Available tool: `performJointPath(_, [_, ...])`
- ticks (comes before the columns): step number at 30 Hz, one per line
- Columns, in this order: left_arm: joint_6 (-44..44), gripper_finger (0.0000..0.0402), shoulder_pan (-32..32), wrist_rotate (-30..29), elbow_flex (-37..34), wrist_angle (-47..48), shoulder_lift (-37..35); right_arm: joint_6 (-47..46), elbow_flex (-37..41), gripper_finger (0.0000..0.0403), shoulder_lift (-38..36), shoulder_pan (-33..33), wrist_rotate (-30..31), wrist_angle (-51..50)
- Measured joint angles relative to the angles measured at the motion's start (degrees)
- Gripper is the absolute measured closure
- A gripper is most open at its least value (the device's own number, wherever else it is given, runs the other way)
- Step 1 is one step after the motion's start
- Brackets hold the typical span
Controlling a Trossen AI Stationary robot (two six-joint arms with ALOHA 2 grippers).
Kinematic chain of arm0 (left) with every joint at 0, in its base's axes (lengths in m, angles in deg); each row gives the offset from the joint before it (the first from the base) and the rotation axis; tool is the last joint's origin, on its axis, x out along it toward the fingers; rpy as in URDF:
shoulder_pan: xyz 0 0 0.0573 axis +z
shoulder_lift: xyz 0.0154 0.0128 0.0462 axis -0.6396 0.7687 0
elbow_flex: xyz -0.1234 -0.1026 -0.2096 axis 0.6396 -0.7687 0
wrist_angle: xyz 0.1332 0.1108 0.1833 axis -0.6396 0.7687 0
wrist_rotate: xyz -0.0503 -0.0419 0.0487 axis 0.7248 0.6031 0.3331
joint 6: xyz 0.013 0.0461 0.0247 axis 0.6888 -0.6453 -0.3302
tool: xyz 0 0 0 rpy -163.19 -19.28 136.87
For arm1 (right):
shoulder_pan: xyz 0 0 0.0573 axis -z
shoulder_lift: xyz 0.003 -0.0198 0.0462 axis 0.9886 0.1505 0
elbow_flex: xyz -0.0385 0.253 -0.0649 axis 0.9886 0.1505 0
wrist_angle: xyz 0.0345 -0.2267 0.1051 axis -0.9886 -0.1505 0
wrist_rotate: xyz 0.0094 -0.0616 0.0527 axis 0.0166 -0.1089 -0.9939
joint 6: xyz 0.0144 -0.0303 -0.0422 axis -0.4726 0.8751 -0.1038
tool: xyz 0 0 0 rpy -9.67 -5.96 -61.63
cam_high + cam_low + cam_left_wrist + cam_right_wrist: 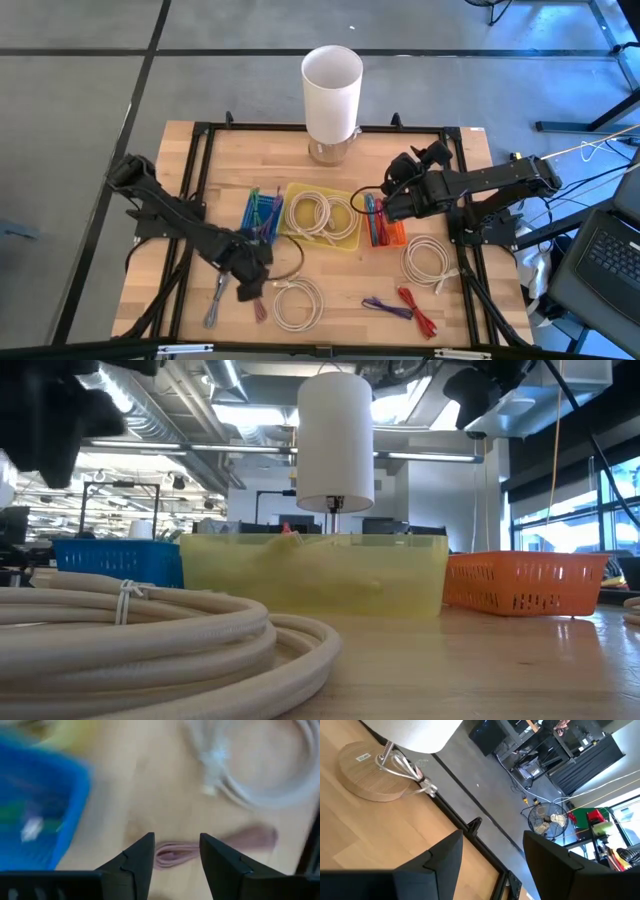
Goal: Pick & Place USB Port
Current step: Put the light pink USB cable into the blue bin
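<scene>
- Two claws are at work over the wooden worktop (190,300). The left claw (250,272) is low at its near-left part, and the right claw (383,208) hangs above the orange basket (392,236).
- The task's thing appears to be a small pink cable bundle (175,856), several thin strands folded into a short flat loop. It lies bare on the worktop, just beside a white cable coil (298,303) and near the blue basket (262,210).
- In the left wrist view, the left claw (176,840) is partly open over the bundle, which runs crosswise past the right finger. The bundle reaches across the gap, and we cannot tell whether the fingers touch it.
- In the right wrist view, the right claw (492,837) is spread wide with nothing between its fingers. Past it we see the round wooden base of the white lamp (367,770).
- From above, the left claw covers most of the bundle, and only a reddish end (261,308) shows below it.
- The left wrist view is blurred, so we cannot make out any plug on the bundle, and the contents of the blue basket (35,820) are only smears of colour.
- In the low view, the white coil (150,630) blocks the bundle entirely.
</scene>
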State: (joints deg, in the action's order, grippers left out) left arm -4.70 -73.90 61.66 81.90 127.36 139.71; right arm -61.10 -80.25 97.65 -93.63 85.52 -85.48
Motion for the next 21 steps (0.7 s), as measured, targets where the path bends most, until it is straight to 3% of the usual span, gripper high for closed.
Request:
performJointPath(3, [-14.7, 0.0262, 0.0, 5.2, 0.0, -0.2, 3.0, -0.3, 0.0, 0.0191, 0.0, 0.3, 0.0, 0.0])
performJointPath(9, [-34.3, 0.0268, -1.0, 12.8, 0.0, 1.6, 10.7, -0.9, 0.0, 0.0191, 0.0, 0.3, -1.6, 0.0])
performJointPath(21, [-47.3, 0.026, -2.0, 11.8, 3.4, 1.2, 14.7, -3.2, 0.0, 0.0191, 0.0, 0.3, -2.6, 0.0])
